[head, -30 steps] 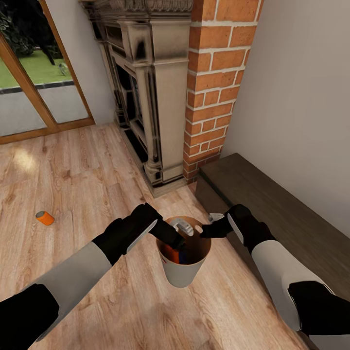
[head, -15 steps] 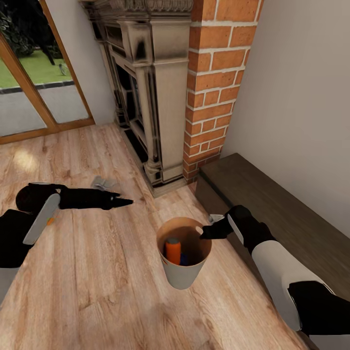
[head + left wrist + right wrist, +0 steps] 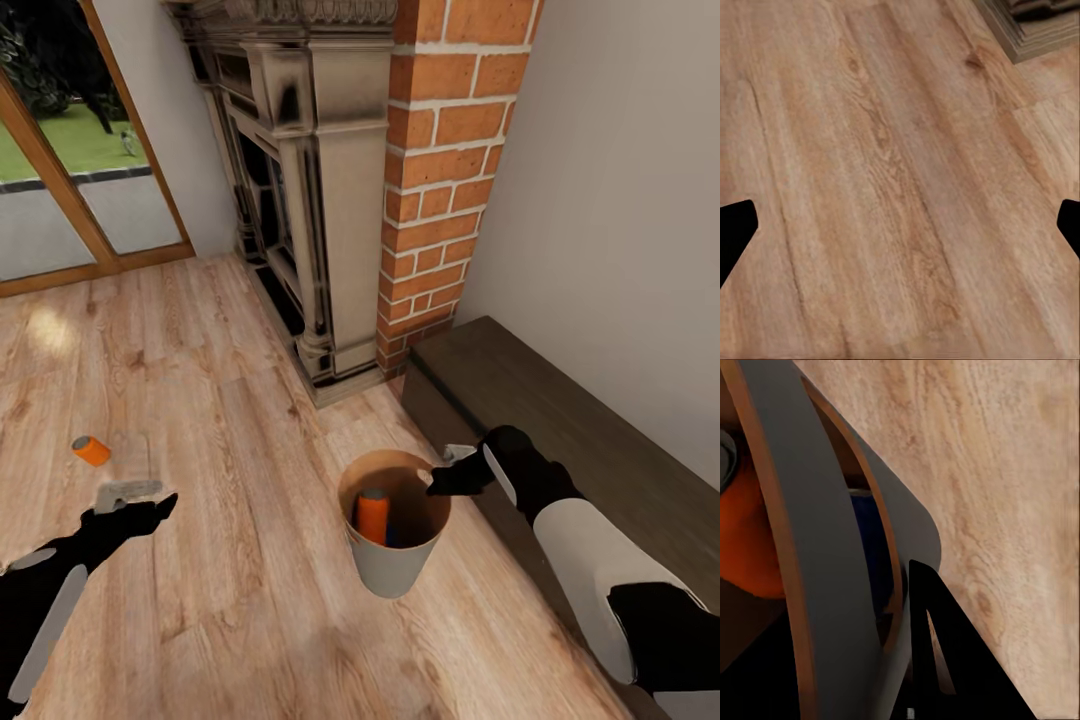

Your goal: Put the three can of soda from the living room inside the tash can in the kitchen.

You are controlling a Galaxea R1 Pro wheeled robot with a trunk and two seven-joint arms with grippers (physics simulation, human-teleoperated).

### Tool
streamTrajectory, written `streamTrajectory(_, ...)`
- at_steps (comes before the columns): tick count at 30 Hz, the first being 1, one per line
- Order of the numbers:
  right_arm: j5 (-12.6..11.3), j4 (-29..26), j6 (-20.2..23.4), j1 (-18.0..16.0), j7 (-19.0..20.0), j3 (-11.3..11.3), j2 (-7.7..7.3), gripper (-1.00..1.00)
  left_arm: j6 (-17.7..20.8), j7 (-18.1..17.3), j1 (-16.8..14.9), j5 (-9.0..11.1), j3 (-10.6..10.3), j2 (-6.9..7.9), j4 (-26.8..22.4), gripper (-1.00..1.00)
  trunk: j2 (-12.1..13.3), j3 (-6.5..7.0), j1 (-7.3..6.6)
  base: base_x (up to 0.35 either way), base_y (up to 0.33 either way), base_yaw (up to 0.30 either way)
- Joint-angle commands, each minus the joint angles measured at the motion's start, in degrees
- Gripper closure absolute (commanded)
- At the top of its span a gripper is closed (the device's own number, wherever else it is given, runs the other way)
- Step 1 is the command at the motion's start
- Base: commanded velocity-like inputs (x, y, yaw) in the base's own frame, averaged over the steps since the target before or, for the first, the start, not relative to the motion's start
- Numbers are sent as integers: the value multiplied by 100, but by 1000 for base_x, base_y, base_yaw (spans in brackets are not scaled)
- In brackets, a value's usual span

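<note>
Cans first: one orange can (image 3: 373, 513) and a dark blue can (image 3: 870, 544) sit inside the trash can (image 3: 392, 575), held at its rim by the clenched right tool (image 3: 447, 478). The last orange can (image 3: 91, 451) lies on the plank floor (image 3: 250, 600) near the left tool (image 3: 140, 505), spread wide and empty. Best approach, I'd say: drop low, straddle the can across its middle, then close.
</note>
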Motion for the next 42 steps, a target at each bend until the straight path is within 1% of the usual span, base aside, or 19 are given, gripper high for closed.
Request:
streamTrajectory(1,-135,-1,36,2,17,-3,-22,100,-98,34,98,0,2,-21,-4,-100,0,1,0,130,0,0)
streamTrajectory(2,-133,-2,36,7,16,-2,-61,100,-249,77,241,-1,5,-51,-14,-100,0,1,0,138,0,0)
streamTrajectory(3,187,34,-5,5,-11,42,-74,100,-256,43,257,32,-28,-83,19,-100,0,0,0,0,0,0)
streamTrajectory(4,230,63,7,8,-12,69,-72,100,-255,10,257,50,-60,-113,52,-100,0,0,0,0,0,0)
streamTrajectory(5,343,100,12,10,-12,86,-70,100,-254,1,257,50,-92,-110,83,-100,0,0,0,0,0,0)
streamTrajectory(9,1045,120,-64,10,-12,86,-70,100,-254,1,257,50,-220,-110,209,-100,0,0,0,0,0,0)
streamTrajectory(12,1455,120,-103,10,-12,86,-70,100,-254,1,257,50,-222,-110,292,-100,0,0,0,0,0,0)
streamTrajectory(15,1779,120,-121,10,-12,86,-70,100,-254,1,257,50,-222,-110,292,-100,0,0,0,0,0,0)
streamTrajectory(20,2177,120,-115,12,-12,86,-67,100,-254,2,257,50,-221,-108,291,-100,0,0,0,0,0,0)
streamTrajectory(23,2358,151,-95,11,-8,193,-39,100,-330,-96,355,39,-319,-206,388,-100,0,0,0,0,0,0)
streamTrajectory(28,2498,175,-14,10,-5,369,-24,100,-372,-256,516,45,-475,-368,547,-100,0,0,0,0,0,0)
streamTrajectory(30,2540,179,21,10,-4,437,-20,100,-377,-320,581,48,-487,-432,611,-100,0,0,0,0,0,0)
streamTrajectory(31,375,180,36,10,-4,558,-23,100,-380,-620,850,49,-493,-571,689,-100,0,0,0,0,0,0)
streamTrajectory(42,379,166,36,10,-4,570,-48,100,-388,-636,863,38,-499,-582,698,-100,0,0,0,0,0,0)
